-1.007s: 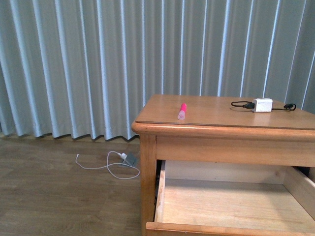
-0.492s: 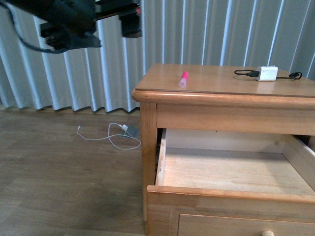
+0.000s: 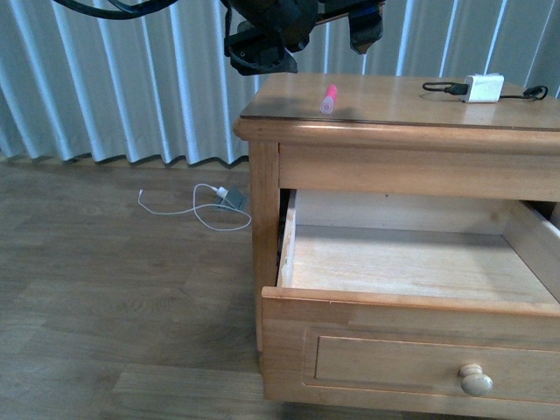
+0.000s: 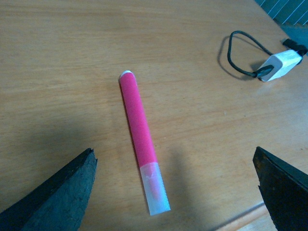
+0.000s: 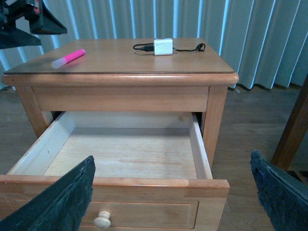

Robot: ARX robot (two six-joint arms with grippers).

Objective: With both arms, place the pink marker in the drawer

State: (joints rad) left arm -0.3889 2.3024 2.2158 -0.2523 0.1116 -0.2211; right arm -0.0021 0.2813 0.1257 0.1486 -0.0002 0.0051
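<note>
On top of the bench (image 3: 394, 109), near its front left corner, lies the marker (image 4: 143, 142): a short round stick, bright pink along the barrel, with a clear, pale cap at the end facing the bench's front edge. It rests flat on smooth, glossy honey-coloured wood with a rounded lip.

Above it hangs the left pincer (image 4: 173, 159), released, its two matte black wedge-shaped fingers (image 4: 62, 192) spread wide to either side of the marker, touching neither it nor the wood.

Below the top, the drawer (image 3: 394, 324) is pulled well out. Its front is light-brown wood with a recessed panel and one round pale knob (image 3: 475, 380); its inside is pale, bare, lightly grained board.

The right pincer (image 5: 172, 161) is likewise released, its dark fingers wide apart in front of the drawer.

A white boxy charger (image 3: 486, 87) with a looped black cable sits at the bench's far right. Pleated grey-blue curtains (image 3: 131, 79) hang behind.
</note>
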